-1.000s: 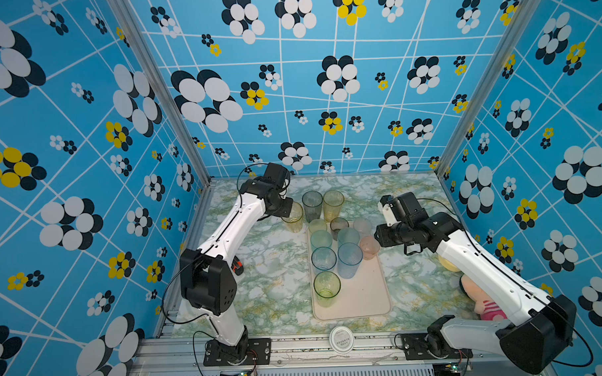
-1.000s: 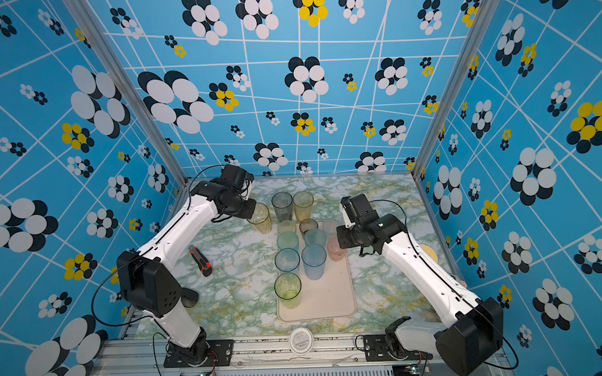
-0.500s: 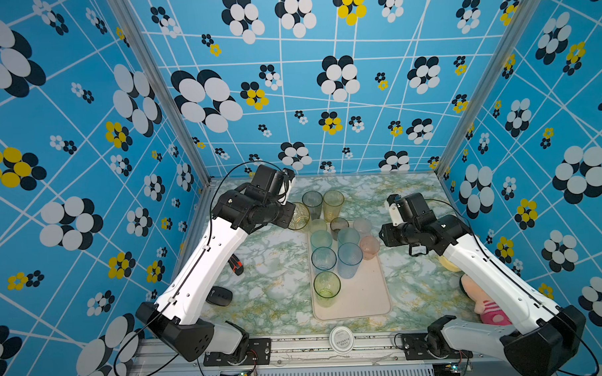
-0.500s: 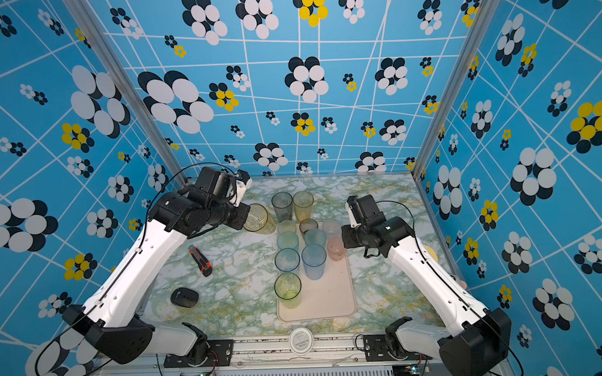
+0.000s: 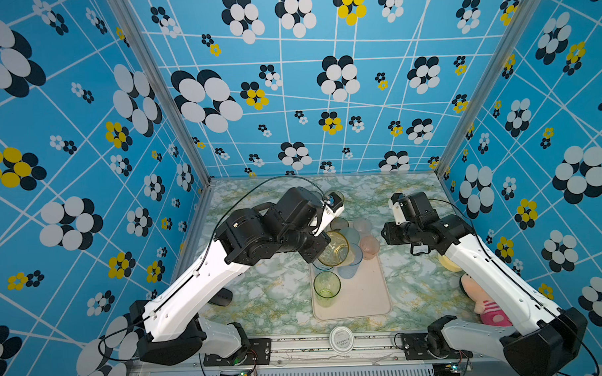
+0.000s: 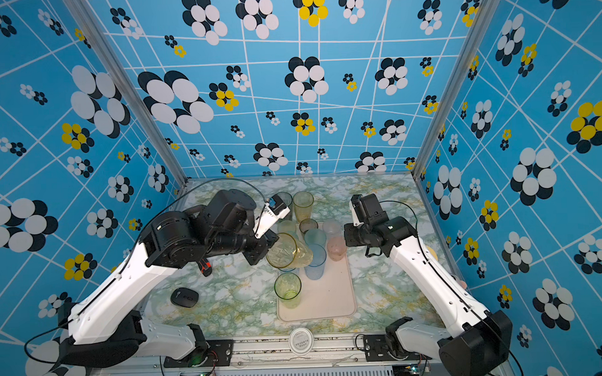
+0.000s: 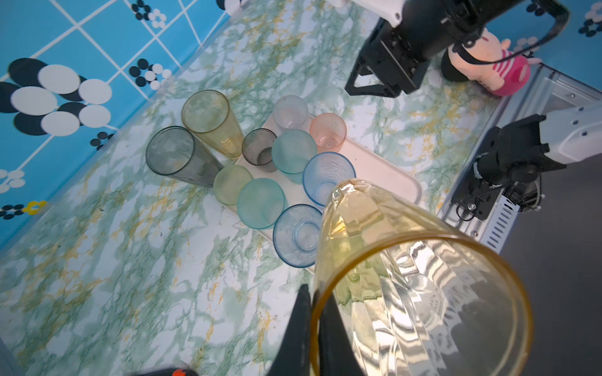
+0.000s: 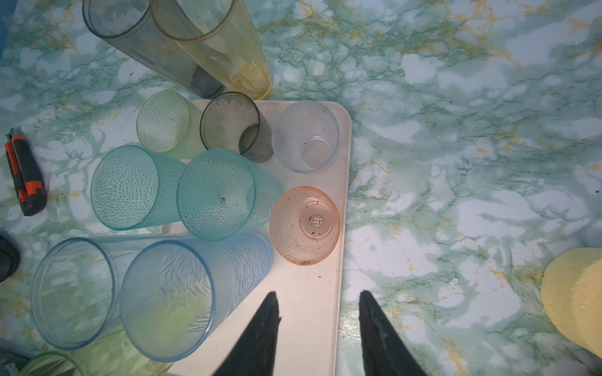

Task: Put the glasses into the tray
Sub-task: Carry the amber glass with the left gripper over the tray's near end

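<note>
Left end effector (image 7: 314, 302) clenches the rim of a tilted translucent amber tumbler (image 7: 407, 280) above a cream-pink plastic tray (image 5: 365, 296); right end effector (image 8: 317, 302) released, empty.

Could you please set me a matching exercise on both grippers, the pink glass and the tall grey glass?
1 left gripper
2 right gripper
3 pink glass
4 tall grey glass

A upright in the tray
B open and empty
C on the table, off the tray
D shut on the rim of the amber glass

Pairs: 1-D, 2-B, 3-A, 4-C
</note>
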Controlling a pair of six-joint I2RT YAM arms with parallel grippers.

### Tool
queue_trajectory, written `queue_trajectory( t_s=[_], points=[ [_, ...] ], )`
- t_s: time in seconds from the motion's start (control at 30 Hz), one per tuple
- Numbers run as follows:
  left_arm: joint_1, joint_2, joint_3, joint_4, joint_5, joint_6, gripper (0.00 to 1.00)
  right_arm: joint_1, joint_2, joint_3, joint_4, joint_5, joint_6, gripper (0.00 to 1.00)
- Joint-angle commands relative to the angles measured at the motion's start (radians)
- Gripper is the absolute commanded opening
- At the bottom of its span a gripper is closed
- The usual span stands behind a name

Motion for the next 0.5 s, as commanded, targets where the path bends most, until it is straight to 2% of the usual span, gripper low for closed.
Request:
queue_trajectory(
  t_s=[0.0,0.17,0.47],
  points=[
    [-0.063,0.063,0.027,-0.023,0.013,0.016,0.0,-0.012,-0.014,0.016,0.018,-0.008,0.028,0.43],
    [-0.117,0.164,0.027,-0.033,0.036,0.025,0.0,-0.02,-0.035,0.007,0.02,-0.02,0.032,0.43],
    [-0.135,0.281,-0.026,-0.007,0.049,0.034,0.0,-0.023,-0.044,-0.01,0.023,-0.033,0.034,0.43]
  ],
)
